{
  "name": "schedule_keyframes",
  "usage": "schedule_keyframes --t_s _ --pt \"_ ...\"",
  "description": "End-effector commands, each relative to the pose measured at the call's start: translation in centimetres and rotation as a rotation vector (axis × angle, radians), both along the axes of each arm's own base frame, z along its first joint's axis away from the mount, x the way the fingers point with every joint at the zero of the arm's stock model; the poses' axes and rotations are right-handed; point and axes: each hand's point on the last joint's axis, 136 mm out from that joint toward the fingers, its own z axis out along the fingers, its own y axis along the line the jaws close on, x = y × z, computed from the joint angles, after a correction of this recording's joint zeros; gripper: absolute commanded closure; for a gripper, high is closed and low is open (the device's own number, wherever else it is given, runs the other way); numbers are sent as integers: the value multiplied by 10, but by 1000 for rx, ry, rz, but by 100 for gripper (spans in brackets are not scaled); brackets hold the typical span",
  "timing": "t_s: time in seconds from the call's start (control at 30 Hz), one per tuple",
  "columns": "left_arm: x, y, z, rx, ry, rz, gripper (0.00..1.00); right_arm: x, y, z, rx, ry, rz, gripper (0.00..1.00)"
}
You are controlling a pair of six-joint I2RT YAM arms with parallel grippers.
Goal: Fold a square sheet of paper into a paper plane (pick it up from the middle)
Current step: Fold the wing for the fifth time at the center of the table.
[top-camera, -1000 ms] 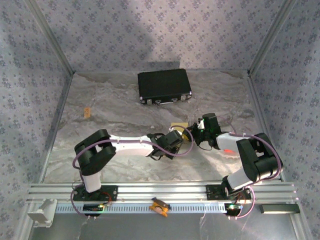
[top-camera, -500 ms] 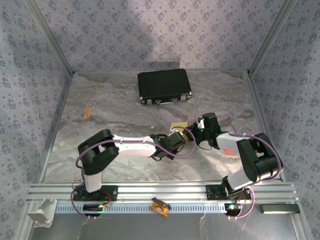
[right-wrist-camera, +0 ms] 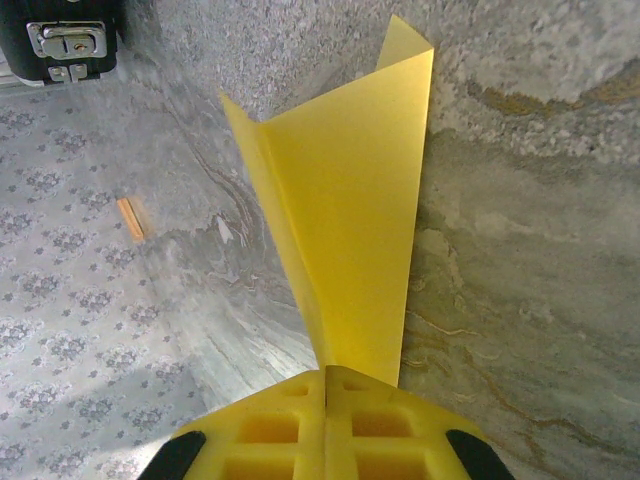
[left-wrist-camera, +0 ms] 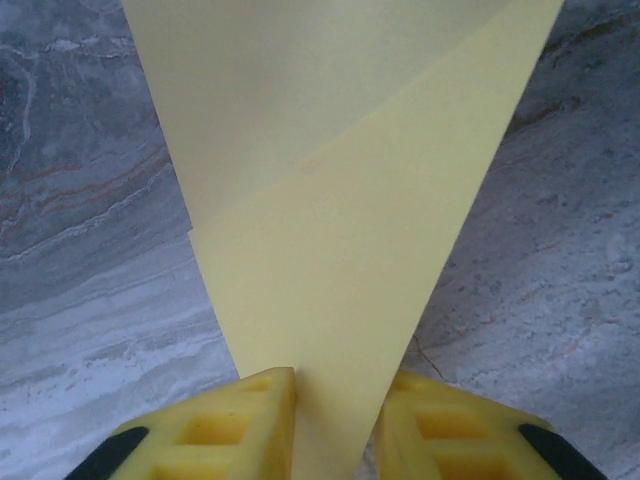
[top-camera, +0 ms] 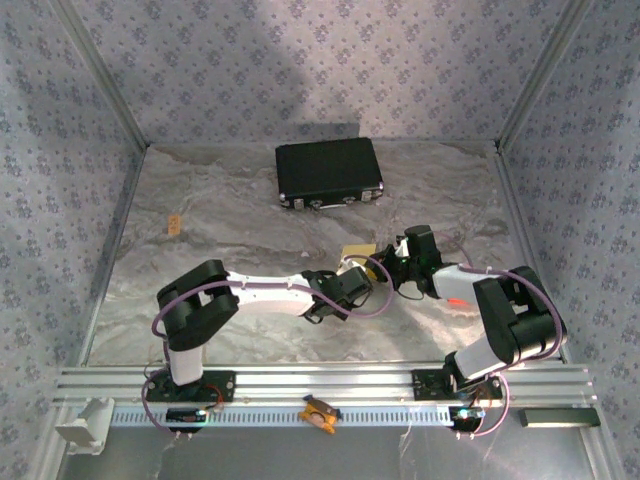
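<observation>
Top view: yellow paper (top-camera: 357, 250) mostly hidden by left arm (top-camera: 300, 290) & right arm (top-camera: 450, 275); orange bit (top-camera: 175, 224) at table's left too small to ID. Left wrist cam: paper's wide end cut off at top edge. Right wrist cam: black case (right-wrist-camera: 60, 40) cropped at corner, paper's tip hidden inside right gripper (right-wrist-camera: 325, 380).

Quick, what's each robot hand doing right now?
Left gripper: fingers either side of the yellow paper; grip cannot be told.
Right gripper: closed, pinching the yellow paper.

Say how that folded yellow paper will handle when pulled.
Probably light and floppy: the folded yellow paper is thin, pinched at its tip by the right gripper. Its crease likely stiffens it lengthwise. A hard pull may tear it.
</observation>
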Motion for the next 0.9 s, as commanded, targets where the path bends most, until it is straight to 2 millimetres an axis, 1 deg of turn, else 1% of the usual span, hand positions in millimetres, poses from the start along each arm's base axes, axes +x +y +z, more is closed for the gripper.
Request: schedule_keyframes --t_s 0.0,0.2,0.3,0.43,0.87 --pt "2 -3 3 19 -22 -1 76 2 3 8 6 -5 6 99" --pt "1 -3 4 21 -24 -3 78 2 3 8 5 -3 7 99" --pt "2 -4 7 13 -28 -2 78 1 3 8 2 -1 6 99" --pt "1 -5 8 2 -29 -6 75 1 2 6 -3 3 4 99" --pt "2 -6 9 -18 -34 2 76 1 3 6 -2 6 8 100"
